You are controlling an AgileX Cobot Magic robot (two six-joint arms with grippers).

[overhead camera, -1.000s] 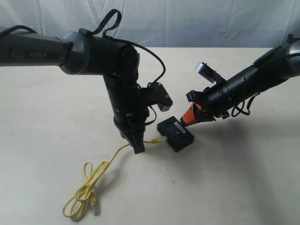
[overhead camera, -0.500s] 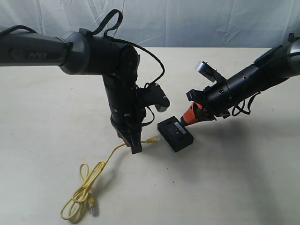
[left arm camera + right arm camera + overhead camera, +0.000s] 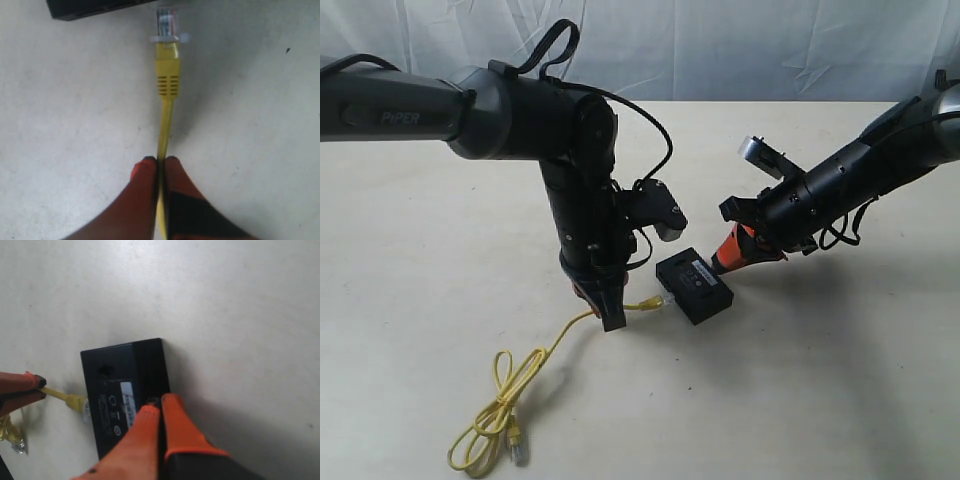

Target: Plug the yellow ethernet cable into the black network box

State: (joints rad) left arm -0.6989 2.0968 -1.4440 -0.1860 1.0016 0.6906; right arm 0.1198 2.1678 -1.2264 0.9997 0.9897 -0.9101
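Note:
The black network box [image 3: 698,290] lies flat on the table, with its pale label strip [image 3: 128,402] showing. My left gripper [image 3: 610,318] [image 3: 161,161] is shut on the yellow ethernet cable [image 3: 165,120] a short way behind its clear plug [image 3: 166,22]. The plug [image 3: 656,299] points at the box's side wall [image 3: 90,7] and sits right at it; I cannot tell whether it is in a port. My right gripper [image 3: 718,266] [image 3: 161,402] is shut, its orange tips resting on the box's opposite edge. The rest of the cable lies in a loose loop [image 3: 490,425].
The pale table [image 3: 840,380] carries only the box and the cable. The cable's second plug [image 3: 517,442] lies by the loop near the front edge. A white cloth backdrop [image 3: 740,45] hangs behind the table. The left arm's wrist camera [image 3: 658,208] hangs just above the box.
My left gripper drew the plug slightly away from the box, then brought it back up to the box's side. The cable loop slid a little. The right arm shifted slightly.

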